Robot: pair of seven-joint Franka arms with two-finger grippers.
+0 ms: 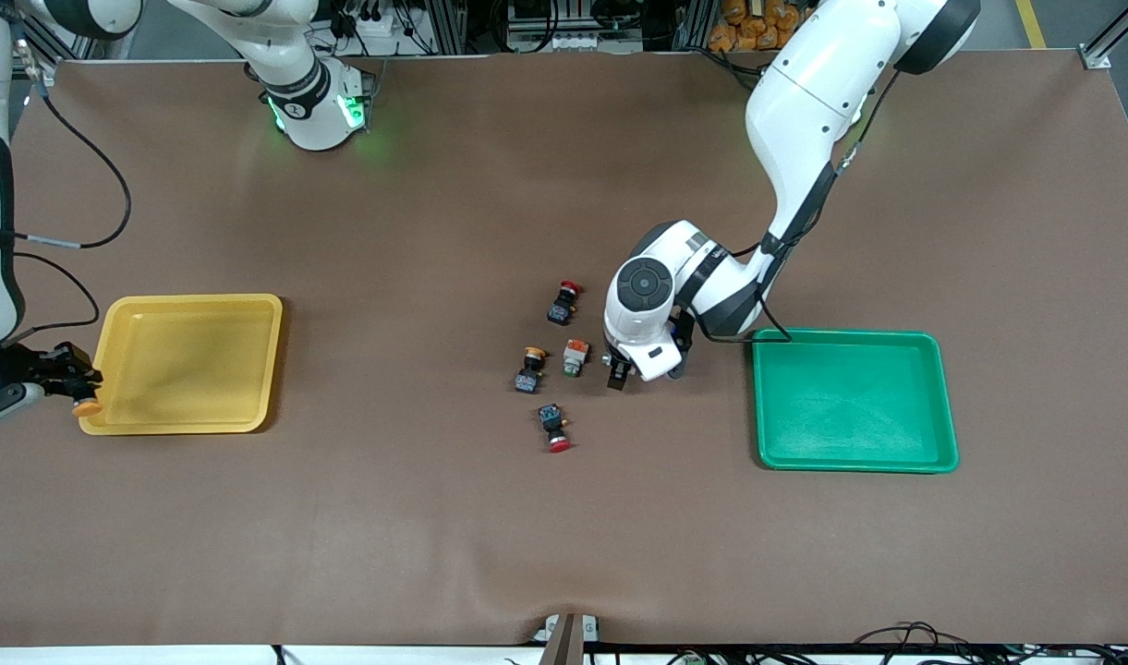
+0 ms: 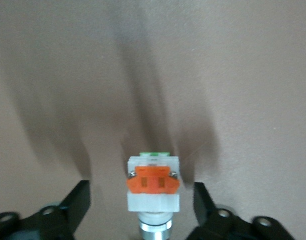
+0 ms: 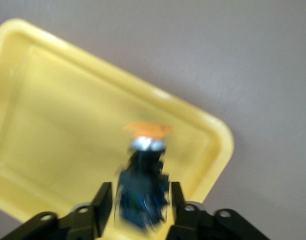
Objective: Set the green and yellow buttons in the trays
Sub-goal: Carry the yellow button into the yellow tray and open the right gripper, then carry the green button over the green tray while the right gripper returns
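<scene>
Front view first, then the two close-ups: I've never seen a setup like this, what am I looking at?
Two white robot arms work at a brown table. The front view looks down from across it; each close-up comes from a camera on one arm's wrist. The left arm's jaws stand open around a green-tipped button lying on the table. A yellow-capped button is at the right arm's jaws, over the yellow tray at its edge. Four more small switches lie between it and the green tray.

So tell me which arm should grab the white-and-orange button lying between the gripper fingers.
Left. The left gripper already straddles that green button, fingers apart. The right gripper is at the yellow tray with a yellow button.
</scene>
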